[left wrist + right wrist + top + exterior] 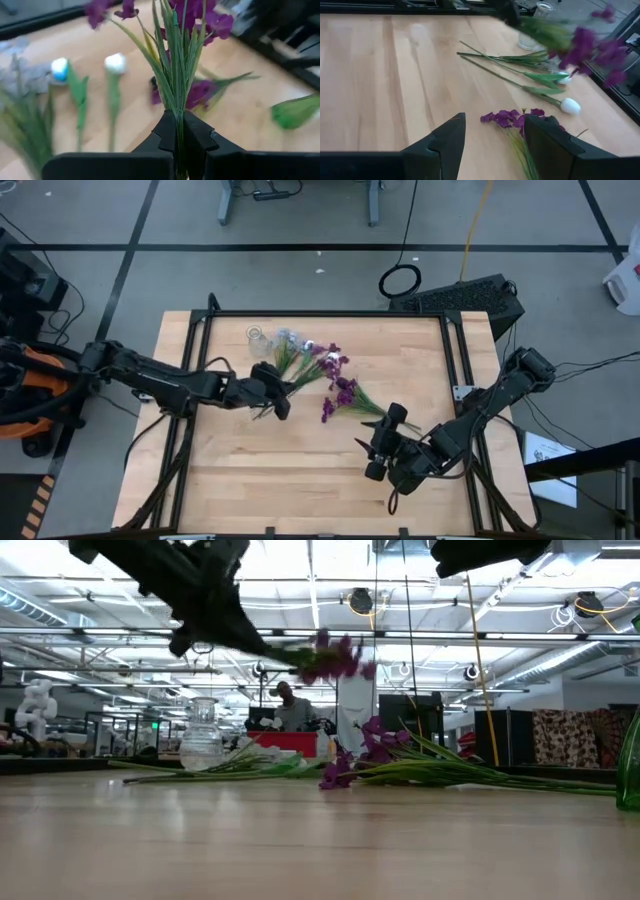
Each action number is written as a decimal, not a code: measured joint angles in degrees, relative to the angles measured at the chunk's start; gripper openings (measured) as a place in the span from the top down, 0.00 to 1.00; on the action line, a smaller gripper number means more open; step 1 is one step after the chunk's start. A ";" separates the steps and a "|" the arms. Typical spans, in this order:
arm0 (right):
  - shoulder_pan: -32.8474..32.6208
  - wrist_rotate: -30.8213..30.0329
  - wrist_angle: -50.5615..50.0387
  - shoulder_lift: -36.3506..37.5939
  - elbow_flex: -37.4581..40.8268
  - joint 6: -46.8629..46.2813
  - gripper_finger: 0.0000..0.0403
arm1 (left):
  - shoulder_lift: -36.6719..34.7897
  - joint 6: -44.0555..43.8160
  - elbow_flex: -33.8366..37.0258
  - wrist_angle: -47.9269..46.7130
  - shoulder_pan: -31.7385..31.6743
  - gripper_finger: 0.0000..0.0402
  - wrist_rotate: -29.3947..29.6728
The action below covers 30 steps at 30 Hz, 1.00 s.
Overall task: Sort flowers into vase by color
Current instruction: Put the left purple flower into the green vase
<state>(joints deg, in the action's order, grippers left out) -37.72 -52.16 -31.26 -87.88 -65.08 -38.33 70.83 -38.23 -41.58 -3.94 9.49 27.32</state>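
While the left gripper [278, 402] sits a little left of the middle of the high view, its jaws are closed tight on the green stalks of a purple stem [176, 75]. This held stem is lifted above the table [250, 480]; in the low view it hangs in the upper middle of the frame, its long axis almost level, with the purple heads pointing to the right. In the high view the stem runs from the gripper toward the upper right. A second purple stem [345, 397] lies flat on the wood at the middle of the high view, its flowers to the left and its green stalks going to the lower right. White buds [570, 105] and other green stalks lie near a clear glass vase [201, 736], which stands at the upper left of the table in the high view. The right gripper [385, 442] is at the lower right of centre, jaws apart and holding nothing, just beside the stalk end of the lying purple stem.
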 joint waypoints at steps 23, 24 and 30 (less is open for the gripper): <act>8.19 8.56 84.36 0.00 17.40 40.05 0.44 | 6.38 30.97 -0.02 49.56 9.84 0.96 -6.71; 8.68 10.58 85.50 0.00 17.40 41.12 0.42 | 6.62 31.64 -0.02 50.48 9.93 0.96 -7.89; 11.37 19.13 89.69 0.00 17.40 42.60 0.34 | 6.67 36.42 -0.02 53.94 9.93 0.96 -12.78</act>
<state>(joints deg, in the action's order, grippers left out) -26.35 -33.03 58.43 -87.88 -47.68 4.27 77.50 -1.81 -41.60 50.01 19.42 14.54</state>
